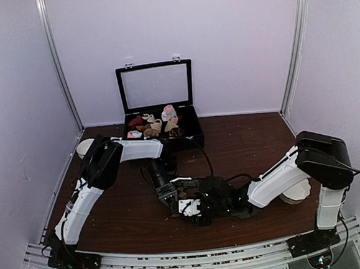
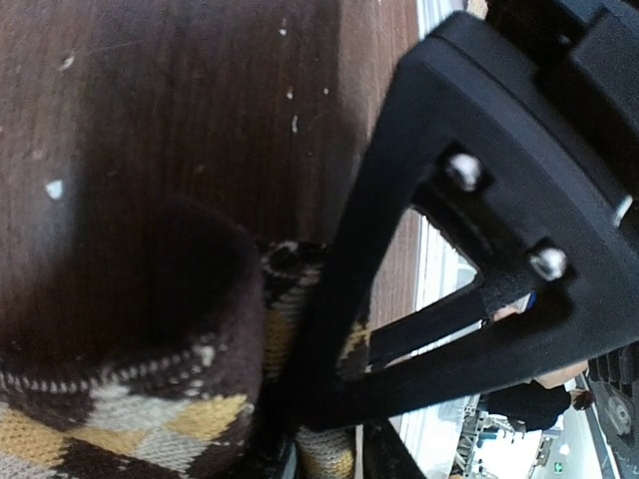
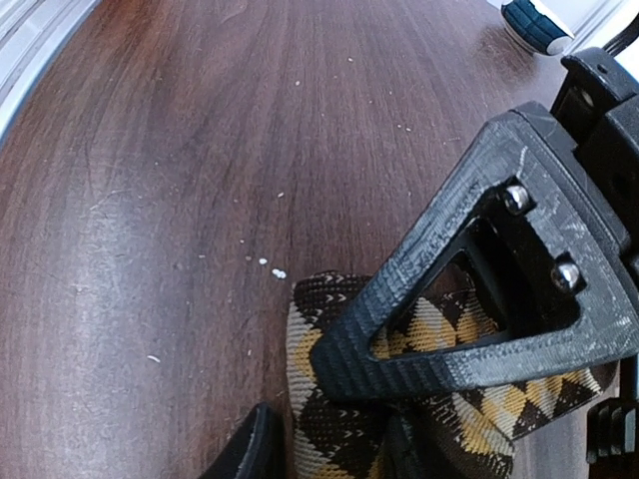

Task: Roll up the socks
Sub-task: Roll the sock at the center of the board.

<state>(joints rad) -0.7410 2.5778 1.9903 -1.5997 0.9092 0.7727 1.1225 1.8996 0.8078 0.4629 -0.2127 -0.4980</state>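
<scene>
Right jaws clamp the socks against the worktop, seemingly to secure the roll; left jaws' state is indiscernible.

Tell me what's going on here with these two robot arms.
Both arms have met near the front middle of the table over a pair of brown argyle socks, partly bundled. The right end effector has the fabric between its fingers, and the left end effector presses against the bundle beside it. How firm either grip is isn't clear. An open black box of small sock rolls sits at the back.
</scene>
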